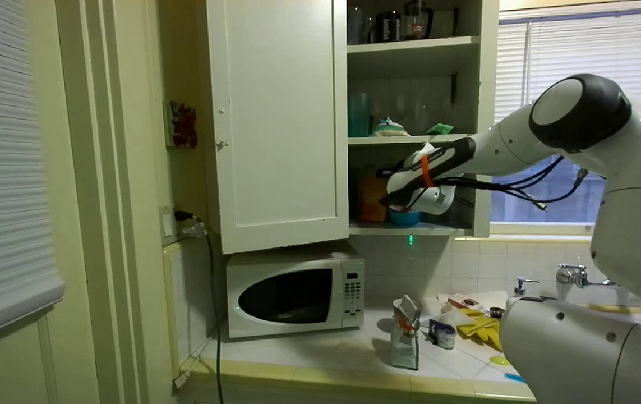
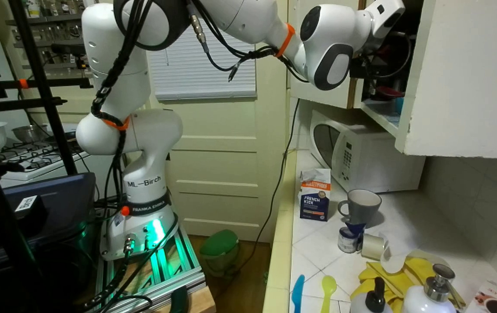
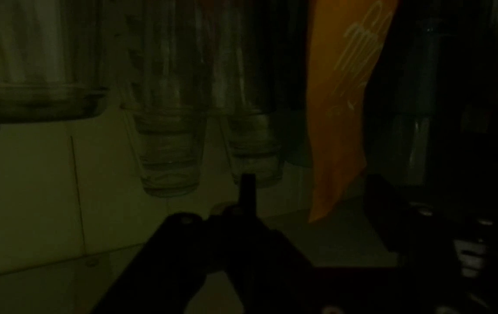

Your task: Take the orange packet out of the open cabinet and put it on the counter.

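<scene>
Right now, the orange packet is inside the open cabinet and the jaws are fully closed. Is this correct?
Not fully: the jaws are open, as the wrist view shows, with a clear gap between their two sides. The orange packet is inside the open cabinet, as you say.

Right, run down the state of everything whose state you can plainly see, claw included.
Claw: open
Cabinet: door open
Packet: inside the cabinet, not gripped
Microwave: door shut
Mug: upright
Bag: standing upright; sealed or not, can't tell
Gloves: lying crumpled
Door blind: lowered
Base light: lit green
</scene>
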`<state>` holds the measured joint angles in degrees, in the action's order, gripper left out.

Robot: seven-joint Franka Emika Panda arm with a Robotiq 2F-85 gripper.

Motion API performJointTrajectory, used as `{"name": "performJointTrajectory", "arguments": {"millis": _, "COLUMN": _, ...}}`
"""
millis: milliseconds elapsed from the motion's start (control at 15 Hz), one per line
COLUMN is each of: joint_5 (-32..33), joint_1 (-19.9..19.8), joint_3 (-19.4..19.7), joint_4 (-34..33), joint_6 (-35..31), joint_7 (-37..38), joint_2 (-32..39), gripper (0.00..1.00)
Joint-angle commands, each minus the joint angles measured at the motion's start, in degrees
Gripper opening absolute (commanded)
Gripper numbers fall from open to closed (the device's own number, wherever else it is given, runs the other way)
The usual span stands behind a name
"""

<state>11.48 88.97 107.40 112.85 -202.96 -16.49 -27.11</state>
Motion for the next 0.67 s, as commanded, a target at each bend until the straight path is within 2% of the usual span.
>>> {"name": "performJointTrajectory", "arguments": {"millis": 0, "joint_5": -0.54, "joint_1": 2.65, "joint_3": 1.79, "joint_4": -2.59, "joint_6": 2.35, "joint_7": -2.89, "joint_2": -1.92, "gripper": 0.35}}
{"name": "performJointTrajectory", "arguments": {"millis": 267, "joint_5": -0.61, "joint_1": 3.35, "joint_3": 2.68, "joint_4": -2.64, "joint_6": 2.47, "joint_7": -3.19, "joint_2": -2.11, "gripper": 0.04}}
{"name": "performJointTrajectory", "arguments": {"millis": 333, "joint_5": -0.73, "joint_1": 3.46, "joint_3": 2.94, "joint_4": -2.51, "joint_6": 2.38, "joint_7": -3.27, "joint_2": -1.99, "gripper": 0.00}}
{"name": "performJointTrajectory", "arguments": {"millis": 600, "joint_5": -0.47, "joint_1": 2.95, "joint_3": 2.63, "joint_4": -1.41, "joint_6": 1.90, "joint_7": -3.24, "joint_2": -1.66, "gripper": 0.00}}
